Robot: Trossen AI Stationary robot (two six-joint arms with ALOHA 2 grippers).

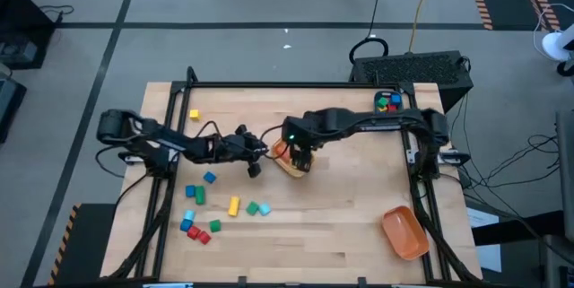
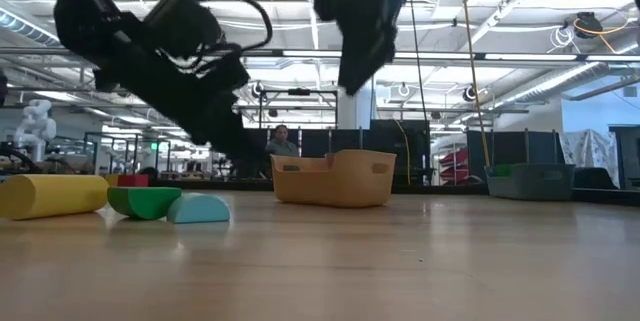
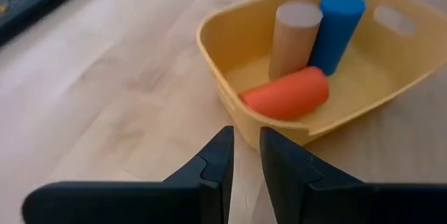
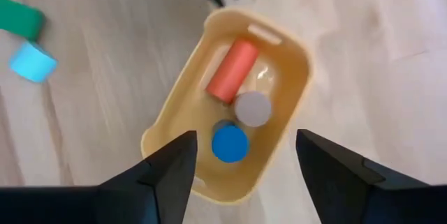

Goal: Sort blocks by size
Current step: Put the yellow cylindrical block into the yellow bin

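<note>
Three long cylinders sit inside the yellow bin near the middle of the wooden table: a red cylinder lying on its side, a tan cylinder standing on end, and a blue cylinder standing just beside the tan one. In the left wrist view the same three show clearly, the red one lying in front of the upright tan and blue pieces, which touch each other.

The right gripper hangs directly above the bin, its fingers spread wide with nothing between them. The left gripper is low over the table just beside the bin's rim, its fingers nearly together with only a narrow gap, and nothing is held in it.

Loose blocks lie on the table's left half, well apart from the bin. A yellow cube sits alone near the far left corner. Closer to the front edge are a blue block, a green block, a yellow cylinder lying flat, a green piece touching a cyan piece, and a small cluster of cyan, red and green blocks. In the low view the yellow cylinder, green piece and cyan piece lie in a row.

An orange bin rests near the front right corner, and a dark bin at the far right corner holds several coloured blocks.
</note>
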